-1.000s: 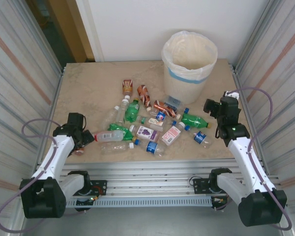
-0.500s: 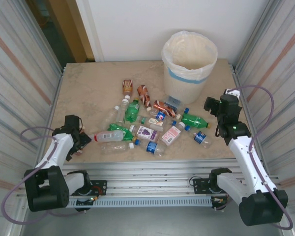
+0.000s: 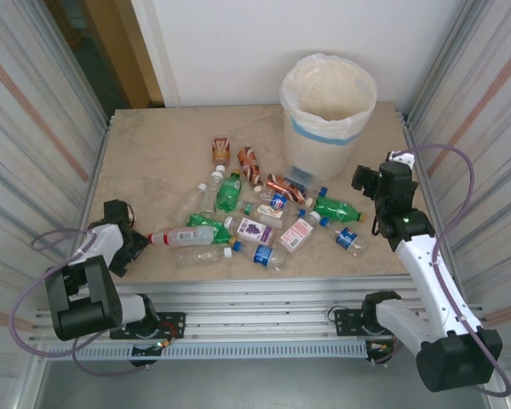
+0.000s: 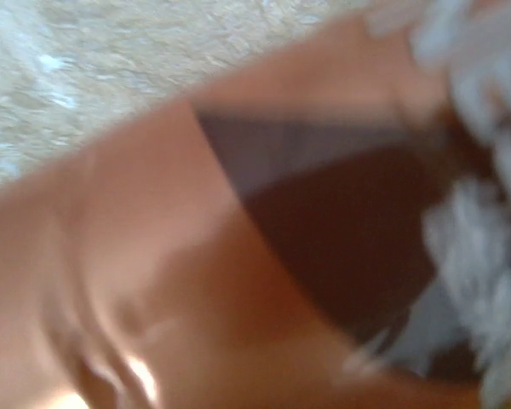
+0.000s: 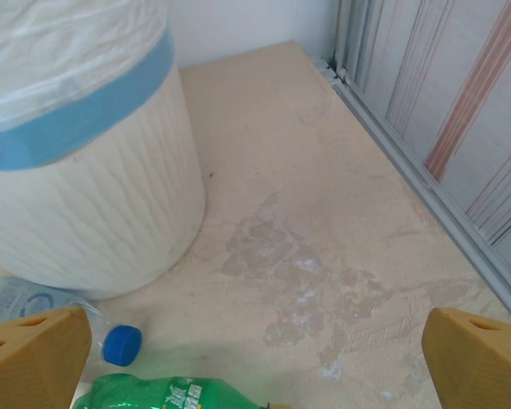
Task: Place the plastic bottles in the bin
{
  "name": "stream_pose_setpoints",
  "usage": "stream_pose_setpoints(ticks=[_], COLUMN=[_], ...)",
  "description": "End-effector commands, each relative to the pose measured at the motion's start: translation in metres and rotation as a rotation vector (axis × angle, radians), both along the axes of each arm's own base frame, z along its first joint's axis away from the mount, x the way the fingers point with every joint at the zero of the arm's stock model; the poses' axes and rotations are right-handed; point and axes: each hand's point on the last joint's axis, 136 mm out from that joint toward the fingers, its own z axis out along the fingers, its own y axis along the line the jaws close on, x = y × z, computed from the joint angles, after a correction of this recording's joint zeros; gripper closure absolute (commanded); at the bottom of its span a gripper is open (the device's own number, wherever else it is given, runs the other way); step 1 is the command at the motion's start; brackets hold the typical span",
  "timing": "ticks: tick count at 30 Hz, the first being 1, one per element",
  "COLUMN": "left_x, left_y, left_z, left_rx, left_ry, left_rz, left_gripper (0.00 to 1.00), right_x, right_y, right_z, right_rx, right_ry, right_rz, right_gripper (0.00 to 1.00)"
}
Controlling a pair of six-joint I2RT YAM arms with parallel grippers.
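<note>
left gripper [image 3: 129,245]: drawn back to desk [image 3: 153,153] near-left corner, grip cannot be told | right gripper [image 5: 255,362]: spread wide over green bottle [image 5: 166,394] beside bin [image 5: 94,204] | binning looks unstarted

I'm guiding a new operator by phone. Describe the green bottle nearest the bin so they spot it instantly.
Find the white bin at the table's back edge, right of centre. In front of its base, a green bottle lies on its side. It is the rightmost green one; the other green bottles lie further left, and a small blue-labelled bottle sits nearer the front edge.
</note>
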Motion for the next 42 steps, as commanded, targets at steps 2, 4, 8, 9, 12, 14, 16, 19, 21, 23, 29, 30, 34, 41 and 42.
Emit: stream_pose_setpoints(ticks=[2, 4, 8, 9, 12, 14, 16, 19, 21, 23, 29, 30, 34, 41, 42], left_x=[0.010, 0.013, 0.014, 0.014, 0.011, 0.009, 0.010, 0.012, 0.012, 0.010, 0.016, 0.019, 0.030, 0.046, 0.047], left_y=[0.002, 0.003, 0.007, 0.008, 0.013, 0.014, 0.014, 0.014, 0.013, 0.012, -0.007, -0.012, -0.037, -0.078, -0.078], left_z=[-0.007, -0.005, 0.004, 0.008, 0.021, 0.029, 0.040, 0.057, 0.066, 0.075, 0.100, 0.106, 0.129, 0.168, 0.170], left_rx=[-0.041, -0.036, -0.010, 0.002, 0.038, 0.055, 0.071, 0.089, 0.098, 0.104, 0.043, 0.025, -0.059, -0.049, -0.032], left_ry=[-0.038, -0.044, -0.053, -0.061, -0.082, -0.108, -0.147, -0.200, -0.224, -0.240, -0.350, -0.383, -0.500, -0.581, -0.568], left_rz=[0.028, 0.026, 0.020, 0.018, 0.017, 0.013, 0.003, -0.019, -0.033, -0.042, -0.124, -0.146, -0.231, -0.404, -0.414], left_gripper=[0.27, 0.33, 0.41, 0.44, 0.51, 0.54, 0.58, 0.59, 0.60, 0.62, 0.64, 0.65, 0.67, 0.67, 0.65], right_x=[0.002, 0.003, 0.005, 0.005, 0.007, 0.008, 0.009, 0.012, 0.013, 0.013, 0.012, 0.012, 0.010, 0.012, 0.013], right_y=[0.001, 0.002, 0.006, 0.007, 0.012, 0.015, 0.017, 0.022, 0.025, 0.028, 0.038, 0.040, 0.052, 0.084, 0.087], right_z=[0.013, 0.013, 0.013, 0.014, 0.014, 0.014, 0.015, 0.016, 0.020, 0.024, 0.033, 0.035, 0.040, 0.040, 0.040], right_rx=[-0.032, -0.038, -0.046, -0.045, -0.047, -0.045, -0.045, -0.043, -0.039, -0.039, -0.031, -0.029, -0.012, 0.063, 0.058], right_ry=[-0.017, -0.012, -0.008, -0.010, -0.010, -0.010, -0.012, -0.014, -0.025, -0.032, -0.041, -0.045, -0.046, -0.008, 0.001], right_rz=[-0.006, -0.003, 0.006, 0.009, 0.024, 0.033, 0.042, 0.057, 0.067, 0.073, 0.108, 0.115, 0.165, 0.287, 0.293], right_gripper=[0.02, 0.02, 0.02, 0.02, 0.02, 0.02, 0.02, 0.02, 0.02, 0.02, 0.02, 0.02, 0.02, 0.02, 0.02])
